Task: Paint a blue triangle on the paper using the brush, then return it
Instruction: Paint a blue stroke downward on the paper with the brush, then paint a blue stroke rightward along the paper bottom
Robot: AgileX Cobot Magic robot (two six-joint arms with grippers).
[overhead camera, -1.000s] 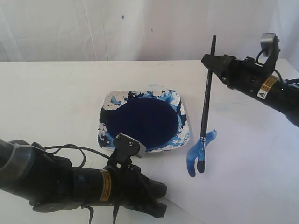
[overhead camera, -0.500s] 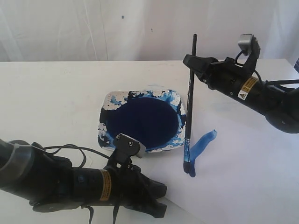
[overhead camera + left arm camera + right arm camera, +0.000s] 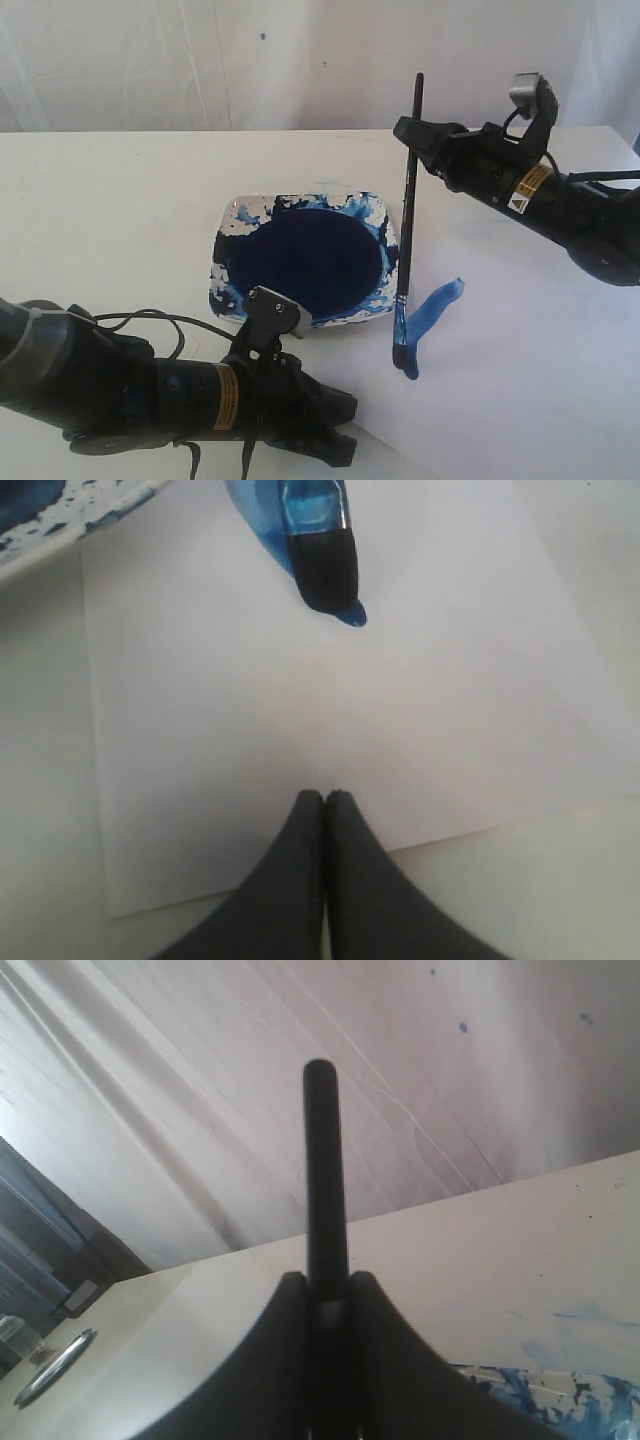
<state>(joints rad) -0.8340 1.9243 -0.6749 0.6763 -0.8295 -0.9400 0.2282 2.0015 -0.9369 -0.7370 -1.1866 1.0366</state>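
Observation:
My right gripper (image 3: 413,138) is shut on the upper handle of the brush (image 3: 405,250), which stands almost upright. Its blue-stained bristles (image 3: 401,355) touch the paper (image 3: 520,390) at the low end of a slanted blue stroke (image 3: 436,300); of the blue triangle only this one stroke shows. In the right wrist view the black handle (image 3: 322,1160) rises from between the fingers of the right gripper (image 3: 327,1285). My left gripper (image 3: 345,432) hangs shut and empty over the paper's near edge. In the left wrist view the left gripper (image 3: 325,795) points at the brush tip (image 3: 325,565) over the paper (image 3: 420,730).
A square white dish (image 3: 232,222) holding a dark navy pool of paint (image 3: 305,260) stands just left of the brush, and its corner (image 3: 60,520) shows in the left wrist view. A white curtain hangs behind the table. The left arm's cables lie at the front left.
The right arm has carried the brush leftward, so the bristles now stand at the stroke's lower end near the dish. Over the last half second it has held still. The left arm has not moved.

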